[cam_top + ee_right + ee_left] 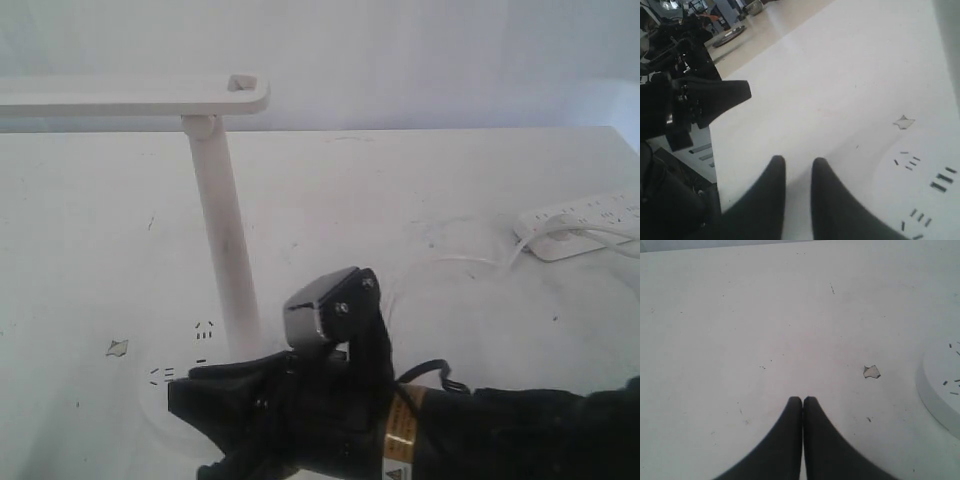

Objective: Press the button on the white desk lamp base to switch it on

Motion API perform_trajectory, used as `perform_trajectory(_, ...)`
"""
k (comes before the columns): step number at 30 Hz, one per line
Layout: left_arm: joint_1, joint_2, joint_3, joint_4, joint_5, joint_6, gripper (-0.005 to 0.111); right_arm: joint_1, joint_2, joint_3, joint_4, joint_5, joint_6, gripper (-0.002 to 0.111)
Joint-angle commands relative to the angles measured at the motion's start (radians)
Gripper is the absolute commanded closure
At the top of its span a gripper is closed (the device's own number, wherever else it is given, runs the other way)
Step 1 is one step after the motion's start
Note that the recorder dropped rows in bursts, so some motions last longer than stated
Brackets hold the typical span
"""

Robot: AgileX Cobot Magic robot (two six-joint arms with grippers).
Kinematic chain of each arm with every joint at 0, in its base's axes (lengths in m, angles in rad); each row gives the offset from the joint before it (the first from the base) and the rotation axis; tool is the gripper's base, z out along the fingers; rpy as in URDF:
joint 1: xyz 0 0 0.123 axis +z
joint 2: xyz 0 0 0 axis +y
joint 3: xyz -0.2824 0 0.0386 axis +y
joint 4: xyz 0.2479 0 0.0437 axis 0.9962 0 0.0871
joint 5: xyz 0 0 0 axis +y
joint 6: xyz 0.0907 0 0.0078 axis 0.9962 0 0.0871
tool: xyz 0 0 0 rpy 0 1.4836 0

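The white desk lamp base (186,352) lies flat at the front left, showing only as faint groups of dark socket slots (204,328) around its upright stem (222,230). My right gripper (188,430) reaches across from the right and hangs over the front of the base, open, with nothing between its fingers. In the right wrist view the gripper (798,162) sits at the rim of the base (927,200), beside the slots (908,162). The button shows in no view. My left gripper (802,400) is shut and empty over bare table, with the base rim (935,390) off to its side.
The lamp head (130,95) stretches over the back left. A long white power strip (585,222) with a cable lies at the right. A small chip (871,372) marks the tabletop near the base. The left gripper (746,92) hovers near the table edge.
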Motion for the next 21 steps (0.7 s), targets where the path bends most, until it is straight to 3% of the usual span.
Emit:
perform_trajectory(1,-0.005,-0.004,0.003,-0.003,-0.006,0.000,0.107,0.008,0.070,-0.073,0.017,-0.014,-0.017,0.108)
perform_trajectory(14,-0.005,-0.004,0.003,-0.003,-0.006,0.000,0.107,0.008,0.101,-0.106,0.044,0.327,-0.188,0.108)
perform_trajectory(21,-0.005,-0.004,0.003,-0.003,-0.006,0.000,0.107,0.008,0.101,-0.106,0.249,0.432,-0.287,0.108)
